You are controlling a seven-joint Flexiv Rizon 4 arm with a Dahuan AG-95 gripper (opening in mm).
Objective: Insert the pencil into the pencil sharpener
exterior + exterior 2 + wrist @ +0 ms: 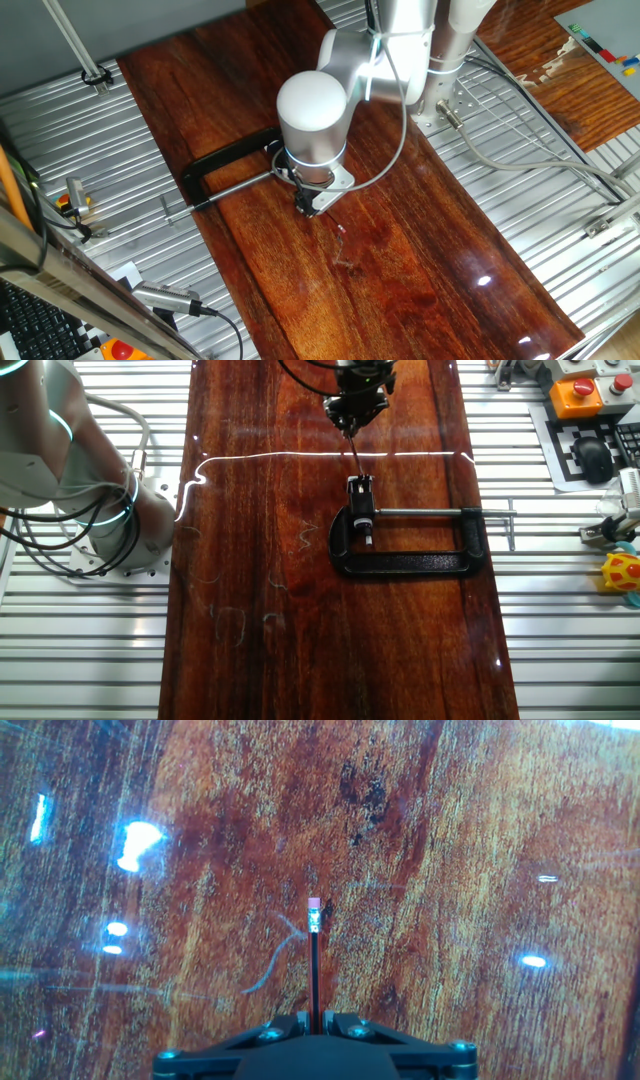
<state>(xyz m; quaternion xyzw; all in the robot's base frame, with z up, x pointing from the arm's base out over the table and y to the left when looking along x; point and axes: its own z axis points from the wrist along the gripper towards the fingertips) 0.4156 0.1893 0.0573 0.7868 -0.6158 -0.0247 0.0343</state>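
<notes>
My gripper is shut on a thin dark pencil that sticks out ahead of the fingers. Its far end is pink above a metal band, over bare wood. From the other fixed view, the gripper hangs over the far part of the wooden board, and the pencil slants down toward a black C-shaped clamp. The pencil sharpener, a tiny black block, sits at the clamp's left jaw, close to the pencil's end. In one fixed view the arm hides the sharpener; the gripper shows beside the clamp.
The clamp's steel rod runs right to the board's edge. Ribbed metal table flanks the board. The arm's base and cables stand at left; an orange button box and a yellow toy sit at right.
</notes>
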